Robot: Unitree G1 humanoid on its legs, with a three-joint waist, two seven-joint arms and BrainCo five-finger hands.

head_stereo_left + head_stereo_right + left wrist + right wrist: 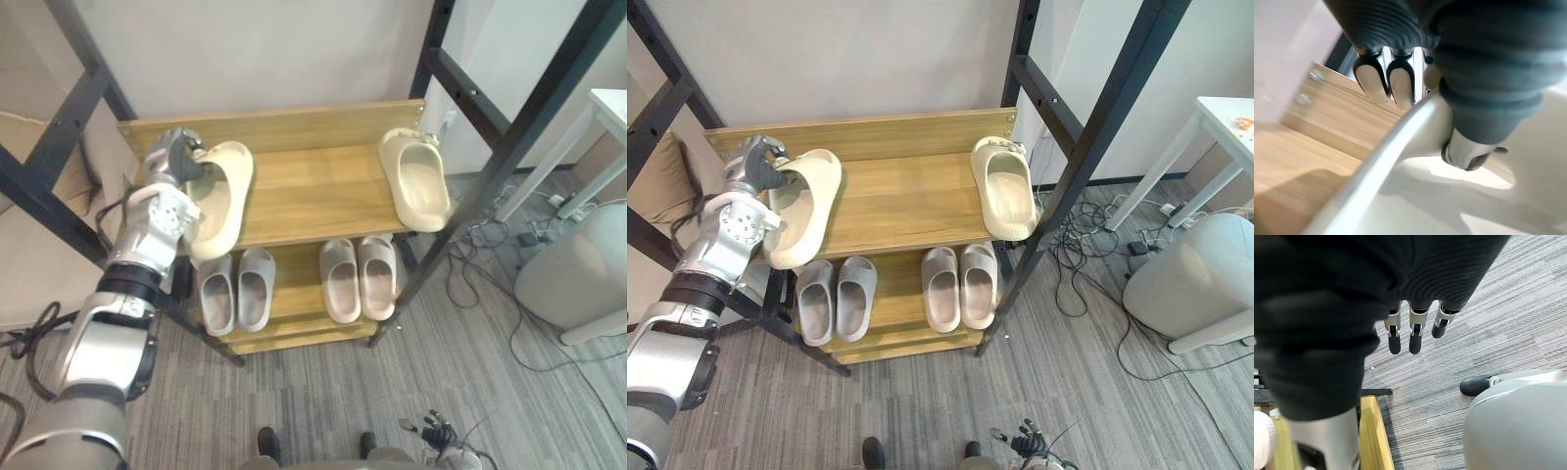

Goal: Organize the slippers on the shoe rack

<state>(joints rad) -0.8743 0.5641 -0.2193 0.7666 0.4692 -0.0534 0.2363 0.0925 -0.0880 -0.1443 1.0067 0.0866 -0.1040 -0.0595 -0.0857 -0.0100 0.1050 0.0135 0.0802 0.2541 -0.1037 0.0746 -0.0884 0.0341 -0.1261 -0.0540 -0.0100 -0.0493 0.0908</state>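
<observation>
Reaching over the shelf [313,191], left hand [176,157] clamps fingers round cream slipper [223,211]; right hand [1414,328] fingers straight.

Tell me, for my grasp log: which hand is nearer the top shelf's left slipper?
Left. The left hand grips the slipper by its rim; the right hand hangs over the carpet.

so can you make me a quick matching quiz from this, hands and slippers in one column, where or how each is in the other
1. left hand
2. right hand
3. right slipper
4. grey slippers

A. side by side on the lower shelf
B. lying free at the right end of the top shelf
C. pinching the rim of the left slipper
D. open, fingers straight, over the carpet

Pairs: 1-C, 2-D, 3-B, 4-A
</observation>
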